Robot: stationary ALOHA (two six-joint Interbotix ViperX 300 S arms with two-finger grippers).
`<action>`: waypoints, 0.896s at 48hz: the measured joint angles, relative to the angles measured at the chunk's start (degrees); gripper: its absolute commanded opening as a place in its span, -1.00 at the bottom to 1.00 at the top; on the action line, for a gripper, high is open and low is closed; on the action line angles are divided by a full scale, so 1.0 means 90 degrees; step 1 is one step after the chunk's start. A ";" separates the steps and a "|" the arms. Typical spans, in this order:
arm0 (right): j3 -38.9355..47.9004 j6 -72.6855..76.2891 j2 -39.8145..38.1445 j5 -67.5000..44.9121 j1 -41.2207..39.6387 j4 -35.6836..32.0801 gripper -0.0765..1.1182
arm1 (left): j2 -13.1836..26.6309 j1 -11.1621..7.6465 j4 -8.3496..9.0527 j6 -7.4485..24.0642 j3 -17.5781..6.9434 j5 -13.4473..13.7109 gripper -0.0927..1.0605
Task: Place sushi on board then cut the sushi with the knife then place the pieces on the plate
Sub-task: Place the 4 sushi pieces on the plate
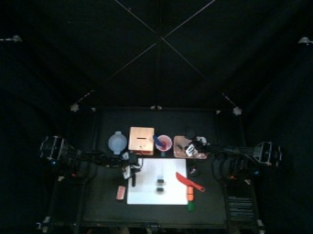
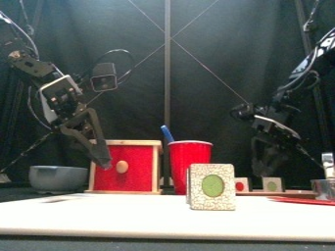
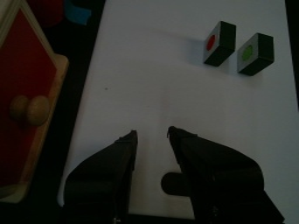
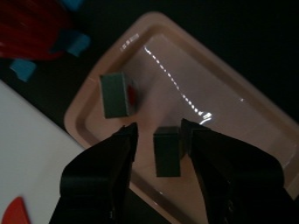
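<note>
**Right claw lets go of a piece on the tray**

The right claw (image 4: 160,129) is low over the pink tray (image 4: 233,114). Its jaws are parted around a dark sushi piece (image 4: 167,153). A strip of pink shows between that piece and one jaw, so the claw looks released rather than clenched. A second piece (image 4: 115,94) stands on the tray just past the jaw tips, apart from the first. The tray lies at the table's back right, beside the red cup (image 2: 190,165), and a blue knife (image 2: 167,131) sticks up from the cup.

The left claw (image 3: 152,133) hangs over the white board (image 3: 152,79). Its jaws are a little apart with nothing between them. Two more pieces sit side by side on the board, well apart from this claw: a red-centred piece (image 3: 218,44) and a green-centred piece (image 3: 253,52), with a narrow gap between them. A red knife (image 1: 185,181) lies on the board toward its right side.

The box (image 3: 30,87), with its red drawer front, stands just behind the board's left part. The bowl (image 2: 59,177) sits to the left of the box
</note>
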 measured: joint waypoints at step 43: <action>-0.2168 -0.0020 0.1768 -0.0234 0.3398 -0.0020 0.49 | 0.0000 0.0000 -0.0078 -0.0010 0.0000 0.0010 0.47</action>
